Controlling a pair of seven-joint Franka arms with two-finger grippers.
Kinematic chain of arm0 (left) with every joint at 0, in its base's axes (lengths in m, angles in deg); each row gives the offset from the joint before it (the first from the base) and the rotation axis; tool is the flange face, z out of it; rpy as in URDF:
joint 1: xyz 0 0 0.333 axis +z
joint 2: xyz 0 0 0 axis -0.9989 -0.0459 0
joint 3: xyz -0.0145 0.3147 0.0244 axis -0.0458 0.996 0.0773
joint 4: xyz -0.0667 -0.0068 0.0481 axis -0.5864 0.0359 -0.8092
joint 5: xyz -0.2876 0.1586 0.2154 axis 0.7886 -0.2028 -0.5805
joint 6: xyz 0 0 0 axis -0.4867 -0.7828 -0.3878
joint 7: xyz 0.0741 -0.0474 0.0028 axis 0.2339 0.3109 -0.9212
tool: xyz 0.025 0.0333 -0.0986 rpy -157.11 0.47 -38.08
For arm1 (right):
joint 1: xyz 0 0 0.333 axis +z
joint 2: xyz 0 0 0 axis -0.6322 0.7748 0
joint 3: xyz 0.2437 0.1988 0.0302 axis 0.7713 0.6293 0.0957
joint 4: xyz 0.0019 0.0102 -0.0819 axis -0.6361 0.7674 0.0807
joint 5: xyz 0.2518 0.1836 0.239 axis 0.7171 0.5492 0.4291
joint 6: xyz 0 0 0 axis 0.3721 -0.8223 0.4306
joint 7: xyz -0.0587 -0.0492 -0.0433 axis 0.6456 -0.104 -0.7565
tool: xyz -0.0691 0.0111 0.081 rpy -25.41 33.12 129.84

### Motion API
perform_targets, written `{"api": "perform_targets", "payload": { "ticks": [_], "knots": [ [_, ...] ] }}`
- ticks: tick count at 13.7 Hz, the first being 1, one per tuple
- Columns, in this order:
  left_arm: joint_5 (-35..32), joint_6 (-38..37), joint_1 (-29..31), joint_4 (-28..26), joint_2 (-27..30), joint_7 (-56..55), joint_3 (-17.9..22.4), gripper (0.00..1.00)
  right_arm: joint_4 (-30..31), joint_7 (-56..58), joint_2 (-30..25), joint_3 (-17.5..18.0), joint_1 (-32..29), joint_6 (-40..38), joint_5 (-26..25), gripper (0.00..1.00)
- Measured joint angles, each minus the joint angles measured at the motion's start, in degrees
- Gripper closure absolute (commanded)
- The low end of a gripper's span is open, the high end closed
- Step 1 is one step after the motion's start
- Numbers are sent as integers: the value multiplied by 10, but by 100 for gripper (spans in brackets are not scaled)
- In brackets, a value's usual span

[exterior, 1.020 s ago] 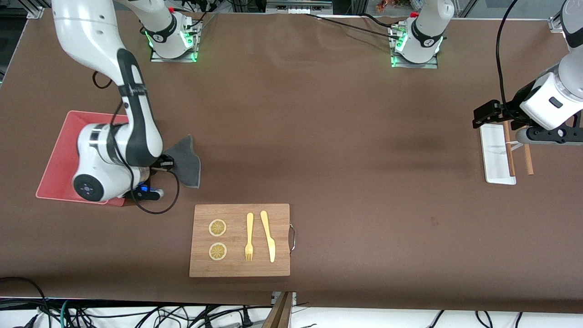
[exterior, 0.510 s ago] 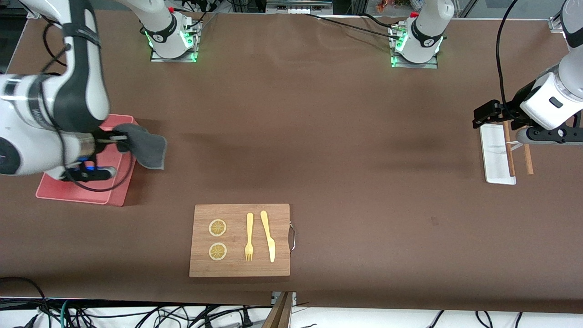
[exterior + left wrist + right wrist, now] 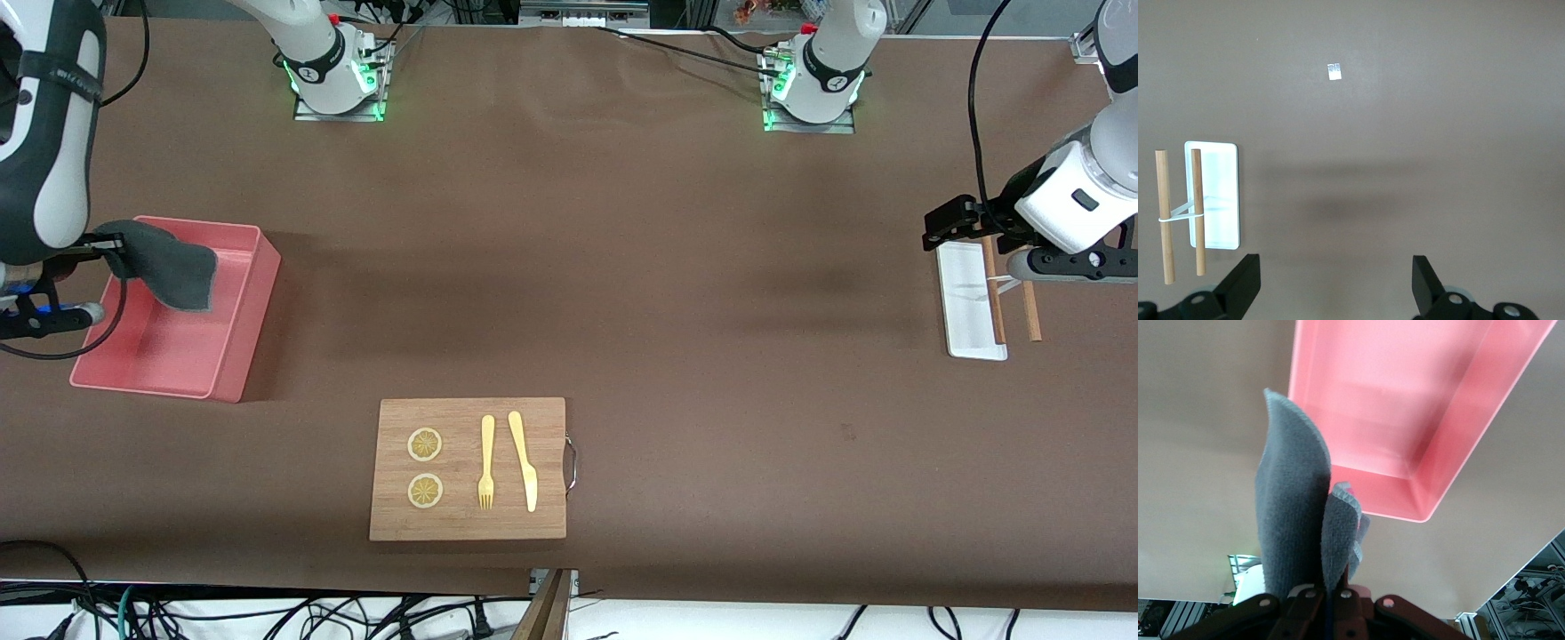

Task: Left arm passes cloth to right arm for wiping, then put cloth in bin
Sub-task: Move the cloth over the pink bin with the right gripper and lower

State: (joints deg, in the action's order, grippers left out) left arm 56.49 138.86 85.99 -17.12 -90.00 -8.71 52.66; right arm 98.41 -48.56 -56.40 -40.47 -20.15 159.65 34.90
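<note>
Front view: the cloth (image 3: 169,271), a soft dark grey rag, hangs in folds from the right gripper (image 3: 114,242), which is clamped on its upper edge above the bin (image 3: 253,307). Seen from the right wrist view, the cloth (image 3: 1295,520) rises in two nappy folds from between the closed fingers, with the bin (image 3: 1451,460) showing a smooth pink floor and tall sloping walls. The bin stands on the brown bench (image 3: 622,293) at the right arm's end. No readable brand or label shows on the cloth or the bin. A wooden board (image 3: 468,468) nearer the front camera carries two lemon slices (image 3: 425,444), a yellow fork (image 3: 486,461) and a yellow knife (image 3: 523,460). At the left arm's end, the left gripper (image 3: 956,222) waits over a small white tray (image 3: 967,300) with two wooden sticks (image 3: 1031,311) beside it; the left wrist view shows its fingers (image 3: 1238,290) spread apart, holding nothing.
</note>
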Motion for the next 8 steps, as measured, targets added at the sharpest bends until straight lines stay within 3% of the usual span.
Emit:
{"api": "perform_targets", "payload": {
  "ticks": [8],
  "knots": [
    [0,0,0,0,0,0,0,0,28,12,67,2,-23,91,0,100]
  ]
}}
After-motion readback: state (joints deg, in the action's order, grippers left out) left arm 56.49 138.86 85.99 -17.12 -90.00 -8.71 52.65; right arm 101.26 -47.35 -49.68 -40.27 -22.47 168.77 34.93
